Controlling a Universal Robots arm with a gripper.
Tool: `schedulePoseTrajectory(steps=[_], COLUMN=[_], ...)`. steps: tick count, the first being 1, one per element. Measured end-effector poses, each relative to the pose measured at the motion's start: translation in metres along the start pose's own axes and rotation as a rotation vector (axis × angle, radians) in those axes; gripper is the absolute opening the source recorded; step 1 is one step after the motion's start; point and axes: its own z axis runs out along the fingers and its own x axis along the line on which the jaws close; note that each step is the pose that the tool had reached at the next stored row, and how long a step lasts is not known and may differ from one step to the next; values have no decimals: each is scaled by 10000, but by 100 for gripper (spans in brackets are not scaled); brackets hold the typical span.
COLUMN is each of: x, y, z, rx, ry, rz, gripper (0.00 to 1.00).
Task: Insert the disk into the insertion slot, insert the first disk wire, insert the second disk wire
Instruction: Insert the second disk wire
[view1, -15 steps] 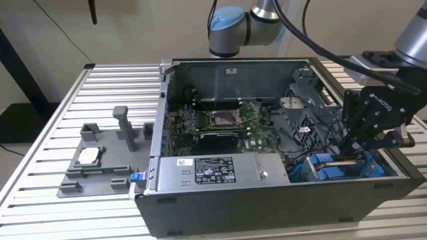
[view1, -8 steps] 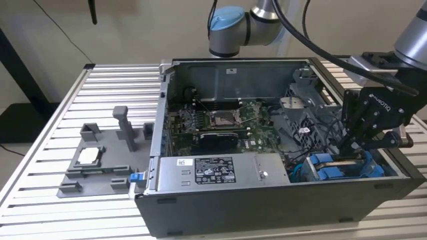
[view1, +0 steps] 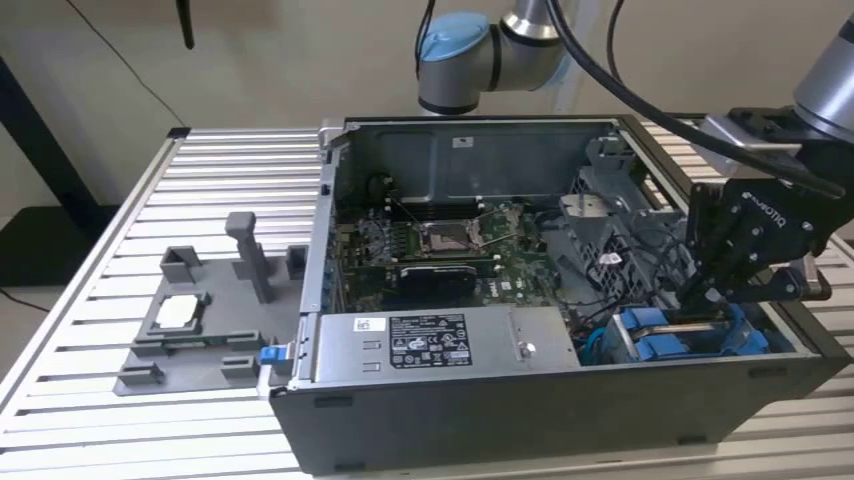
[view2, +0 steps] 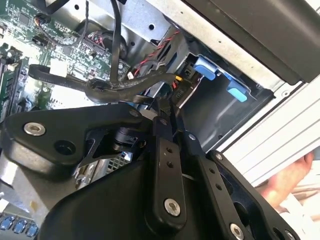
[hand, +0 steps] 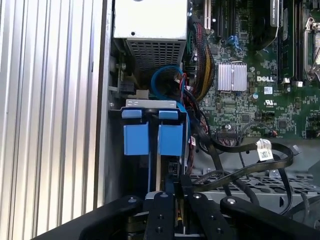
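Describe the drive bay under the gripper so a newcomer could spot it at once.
Find the open dark grey computer case on the slatted table. In its near corner at the exterior view's right, directly under the gripper, sits the drive bay. Its bright blue plastic pieces set it apart from the silver box beside it and the green board behind.

Setting: a robotics lab or test bench.
Evidence: an industrial arm (view1: 463, 55) over a slatted aluminium table (view1: 227, 170), an opened computer case (view1: 534, 410), a grey fixture (view1: 200, 345).
Backdrop: bare beige wall (view1: 294, 60).
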Motion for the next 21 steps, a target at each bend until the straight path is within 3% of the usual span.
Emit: schedulePoseTrajectory(steps=[5, 8, 17, 18, 21], x=[1, 1, 0, -2, 9], y=[-5, -6, -9, -13, -12], z=[43, 70, 79, 94, 100], rx=[14, 70, 73, 76, 73], ry=[8, 1, -3, -26, 3], rz=[19, 25, 21, 14, 22], gripper=[16, 16, 16, 18, 24])
